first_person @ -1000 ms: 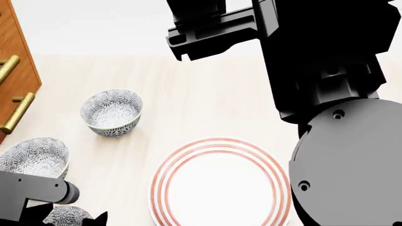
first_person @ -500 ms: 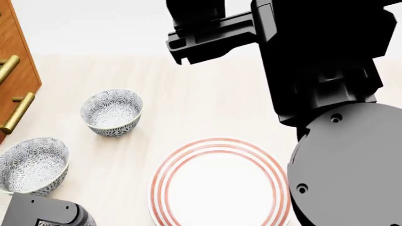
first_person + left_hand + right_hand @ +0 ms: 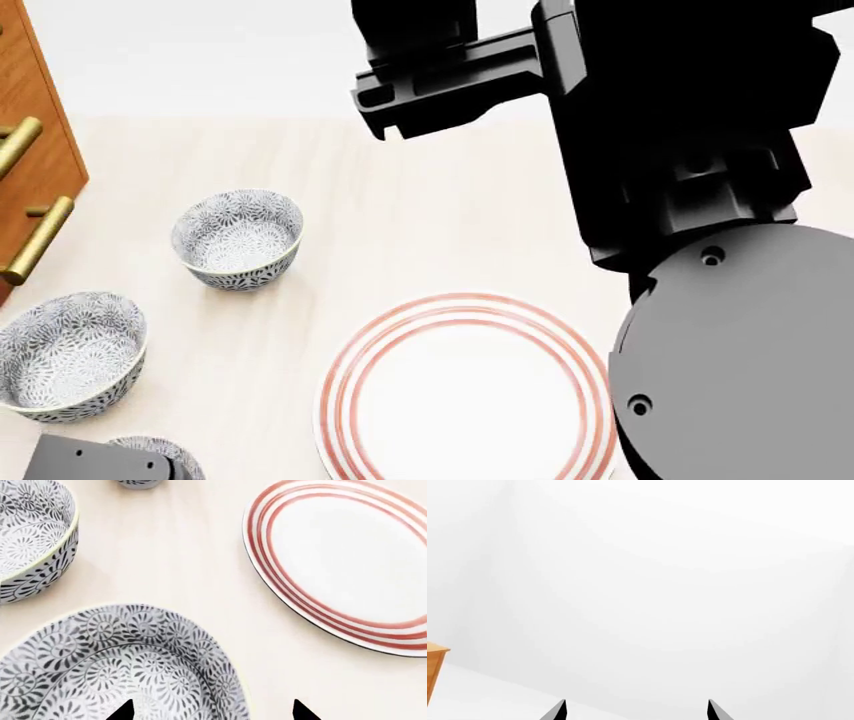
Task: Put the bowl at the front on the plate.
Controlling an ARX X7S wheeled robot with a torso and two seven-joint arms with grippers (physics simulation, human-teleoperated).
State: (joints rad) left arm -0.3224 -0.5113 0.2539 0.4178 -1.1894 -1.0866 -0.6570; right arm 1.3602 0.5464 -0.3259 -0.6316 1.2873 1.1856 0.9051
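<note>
At lower left of head view: small deep blue-grey floral ceramic bowl (image 3: pixel 158 455), nearest of three, half hidden under left gripper (image 3: pixel 212 711).
Plate: wide white red-ringed plate (image 3: pixel 467 395), lower centre, apart from bowl.
Handling: rigid, glazed, likely slippery and chippable; best pinched across the rim wall.
Left fingers: spread open, one tip over bowl interior, one outside rim.
Right gripper (image 3: pixel 635 710): tips apart, holding nothing.
Change: left arm dropped lower in frame, uncovering middle bowl (image 3: pixel 67 352).
</note>
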